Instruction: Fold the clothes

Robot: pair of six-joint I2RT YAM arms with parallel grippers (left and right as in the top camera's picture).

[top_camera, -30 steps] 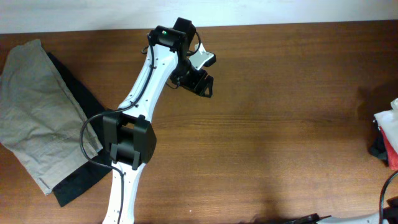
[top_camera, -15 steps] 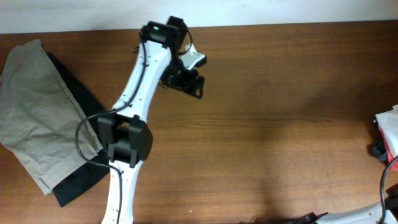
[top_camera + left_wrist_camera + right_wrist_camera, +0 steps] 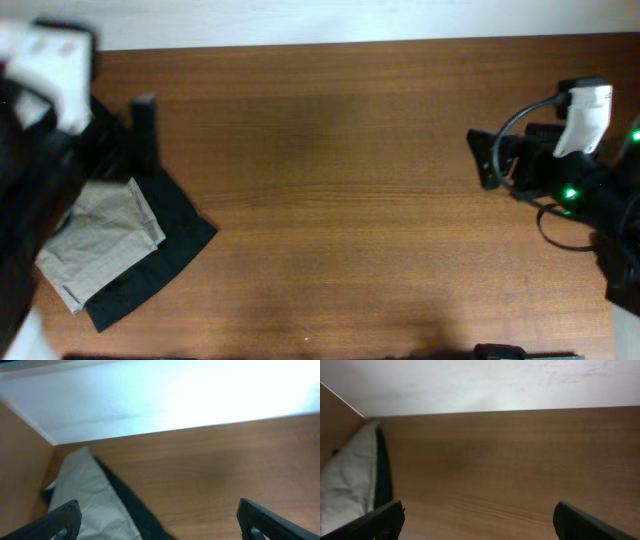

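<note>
A folded khaki-beige garment lies on a black garment at the table's left. Both show in the left wrist view, khaki and black, and at the left of the right wrist view, khaki and black. The white T-shirt and the red garment are out of view. My left arm is a blur over the far left, partly hiding the khaki garment. My left gripper is open and empty above the garments' edge. My right gripper is open and empty over bare wood at the right.
The wooden table runs to a white wall at the back. The right arm's body covers the table's right edge.
My left arm has swung from the back centre of the table to the far left, over the garments. My right arm has come in at the right, covering the pile there.
</note>
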